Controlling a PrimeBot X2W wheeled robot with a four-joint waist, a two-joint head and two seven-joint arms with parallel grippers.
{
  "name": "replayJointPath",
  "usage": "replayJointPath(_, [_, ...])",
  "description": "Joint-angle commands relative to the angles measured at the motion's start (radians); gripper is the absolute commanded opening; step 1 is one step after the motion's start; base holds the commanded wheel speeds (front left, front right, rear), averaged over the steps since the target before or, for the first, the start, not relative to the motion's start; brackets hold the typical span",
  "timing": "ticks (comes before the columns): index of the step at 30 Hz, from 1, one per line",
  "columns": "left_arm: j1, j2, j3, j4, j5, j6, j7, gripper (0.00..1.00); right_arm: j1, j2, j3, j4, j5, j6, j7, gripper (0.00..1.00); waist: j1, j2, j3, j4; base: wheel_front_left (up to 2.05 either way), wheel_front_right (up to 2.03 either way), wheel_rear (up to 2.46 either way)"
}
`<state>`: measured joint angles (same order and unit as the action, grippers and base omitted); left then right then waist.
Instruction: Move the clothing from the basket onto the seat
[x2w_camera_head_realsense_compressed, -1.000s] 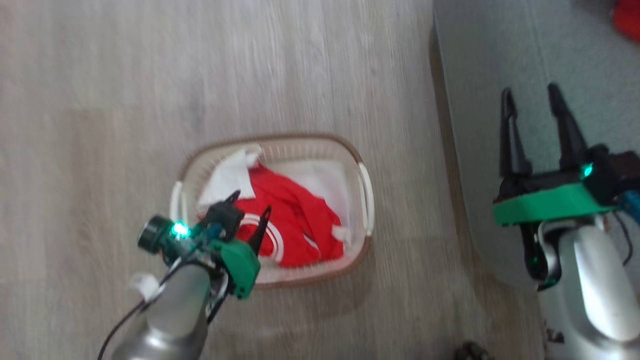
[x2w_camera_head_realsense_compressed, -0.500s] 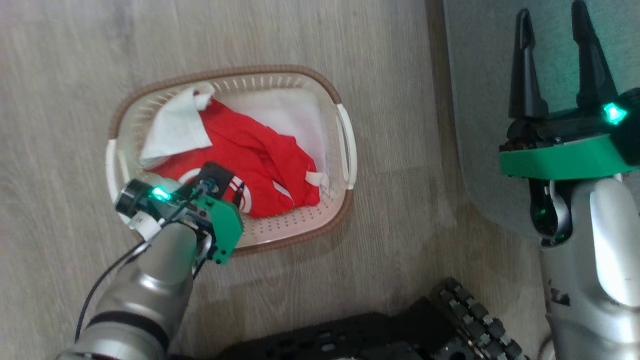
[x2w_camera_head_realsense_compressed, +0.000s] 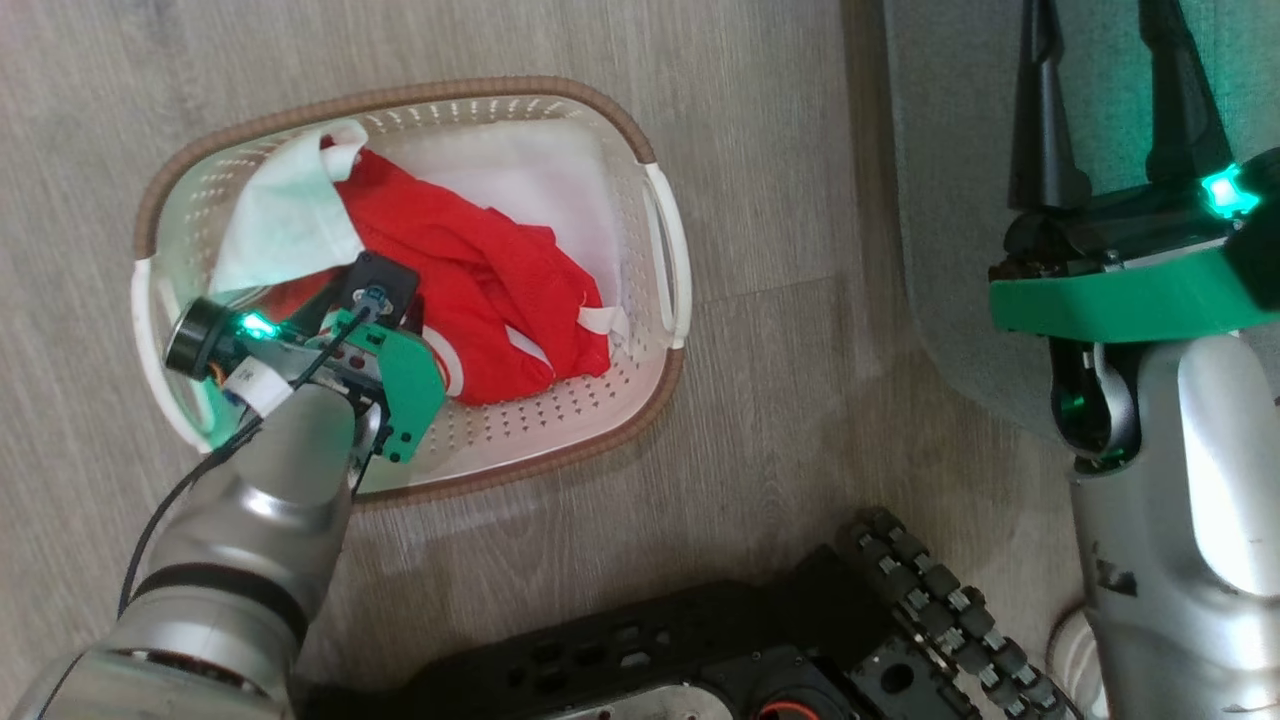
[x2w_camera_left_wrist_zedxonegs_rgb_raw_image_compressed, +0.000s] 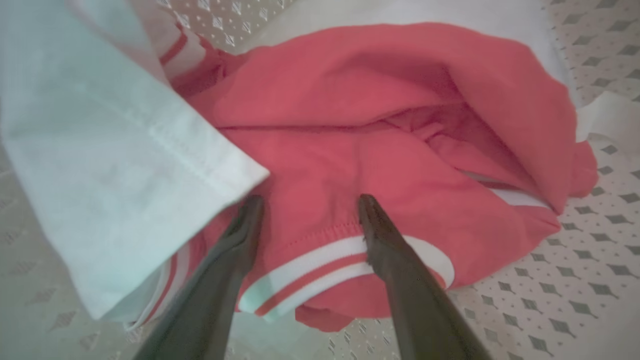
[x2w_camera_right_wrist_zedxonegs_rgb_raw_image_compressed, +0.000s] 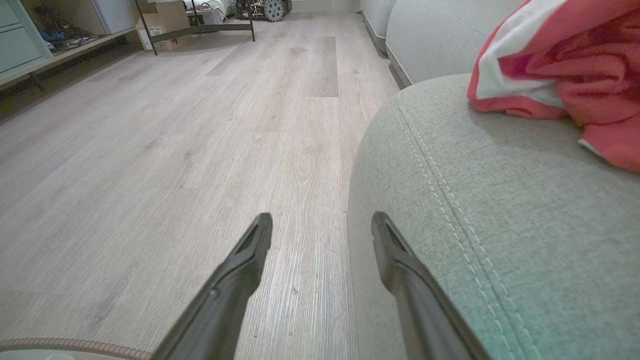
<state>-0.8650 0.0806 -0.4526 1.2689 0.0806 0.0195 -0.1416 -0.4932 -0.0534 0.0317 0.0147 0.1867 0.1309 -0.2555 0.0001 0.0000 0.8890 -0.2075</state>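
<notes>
Head view shows the large grey fabric sofa seat (x2w_camera_head_realsense_compressed: 950, 150) at right. Beside it, on the pale wood floor (x2w_camera_head_realsense_compressed: 780, 400), an oval cream perforated plastic basket (x2w_camera_head_realsense_compressed: 600, 440) holds crumpled red-and-white sports clothing (x2w_camera_head_realsense_compressed: 480, 270). The left gripper (x2w_camera_left_wrist_zedxonegs_rgb_raw_image_compressed: 307, 205), fingers spread, has its tips on the red cloth. The right gripper (x2w_camera_right_wrist_zedxonegs_rgb_raw_image_compressed: 322, 222) gapes empty by the seat's edge.

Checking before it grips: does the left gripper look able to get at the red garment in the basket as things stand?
Likely yes. The left gripper is open inside the basket, fingers straddling the red garment at its striped hem, with nothing between. The white panel lies beside it, not across.
</notes>
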Motion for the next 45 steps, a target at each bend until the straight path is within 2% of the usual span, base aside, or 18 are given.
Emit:
replayJointPath(1, [0.014,0.022,0.007,0.001,0.000,0.008,0.004,1.00,0.018,0.003,0.019,-0.035,0.010,0.000,-0.006,1.00,-0.0001,0.0000,0.007,-0.006,0.00,0.00,0.00])
replayJointPath(3, [0.009,0.020,0.001,0.005,0.000,0.009,0.022,1.00,0.015,0.003,0.023,-0.035,0.013,0.000,-0.006,1.00,-0.0001,0.0000,0.011,-0.010,0.00,0.00,0.00])
replayJointPath(4, [0.008,0.018,-0.001,0.007,-0.001,0.007,0.033,0.88,0.014,0.003,0.024,-0.034,0.015,0.000,-0.006,1.00,-0.0001,0.0000,0.013,-0.012,0.00,0.00,0.00])
replayJointPath(5, [0.007,0.017,-0.002,0.009,-0.003,0.006,0.040,0.48,0.012,0.003,0.025,-0.033,0.017,0.000,-0.006,1.00,-0.0001,0.0000,0.014,-0.013,0.00,0.00,0.00])
replayJointPath(6, [0.006,0.016,-0.004,0.010,-0.005,0.006,0.044,0.29,0.011,0.003,0.026,-0.033,0.018,0.000,-0.006,1.00,-0.0001,0.0000,0.015,-0.015,0.00,0.00,0.00])
replayJointPath(7, [0.005,0.014,-0.006,0.011,-0.006,0.005,0.047,0.00,0.010,0.003,0.027,-0.032,0.020,0.000,-0.006,1.00,-0.0001,0.0000,0.015,-0.016,0.00,0.00,0.00])
replayJointPath(14, [0.014,0.005,-0.020,0.014,-0.015,-0.006,0.040,0.00,0.010,0.003,0.024,-0.017,0.023,0.000,-0.006,1.00,-0.0001,0.0000,-0.006,-0.018,0.00,0.00,0.00])
replayJointPath(23, [0.043,-0.017,-0.041,0.002,-0.039,-0.035,-0.056,0.00,0.026,0.003,0.012,0.030,0.016,0.000,-0.006,1.00,-0.0001,0.0000,-0.117,0.006,0.00,0.00,0.00])
replayJointPath(31, [0.083,-0.029,-0.061,-0.086,-0.094,-0.070,-0.110,0.00,0.082,0.003,-0.002,0.102,-0.016,0.000,-0.006,1.00,-0.0001,0.0000,-0.314,0.053,0.00,0.00,0.00])
replayJointPath(35, [0.122,-0.030,-0.072,-0.173,-0.150,-0.085,-0.117,0.00,0.114,0.003,-0.006,0.137,-0.026,0.000,-0.006,1.00,-0.0001,0.0000,-0.420,0.065,0.00,0.00,0.00])
replayJointPath(45, [0.222,-0.030,-0.100,-0.430,-0.286,-0.089,-0.120,0.00,0.228,0.003,-0.005,0.224,-0.055,0.000,-0.006,1.00,-0.0001,0.0000,-0.711,0.081,0.00,0.00,0.00])
